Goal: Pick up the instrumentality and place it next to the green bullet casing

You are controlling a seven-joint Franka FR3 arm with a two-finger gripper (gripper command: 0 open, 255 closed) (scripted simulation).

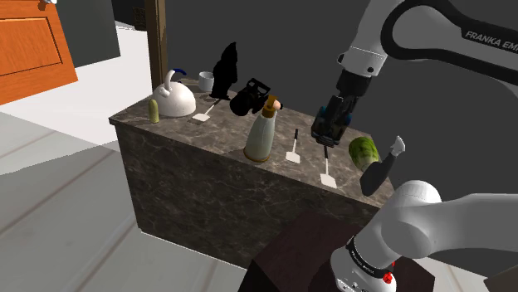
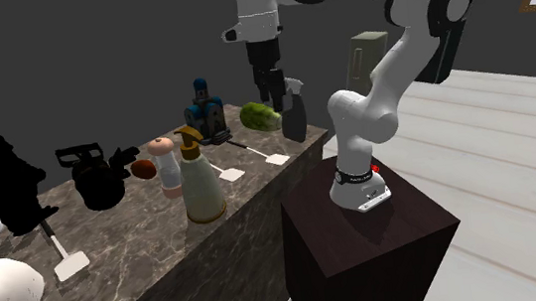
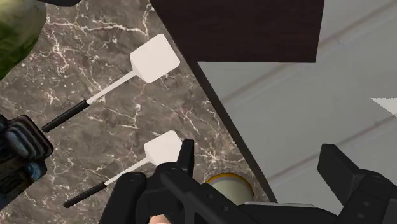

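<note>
Hovering over the desk (image 1: 183,166) in the shoulder view, the gripper (image 1: 325,138) has a white-bladed spatula (image 1: 329,177), probably the instrumentality, lying at its 6 o'clock. The green bullet casing (image 1: 153,110) stands far along the desk at 9 o'clock. The second exterior view puts the gripper well above the desk. The wrist view shows the jaws released and empty, with this spatula and a twin spatula (image 3: 162,146) beyond them. The step seems to be the approach; the next move calls for a descent onto the black handle.
</note>
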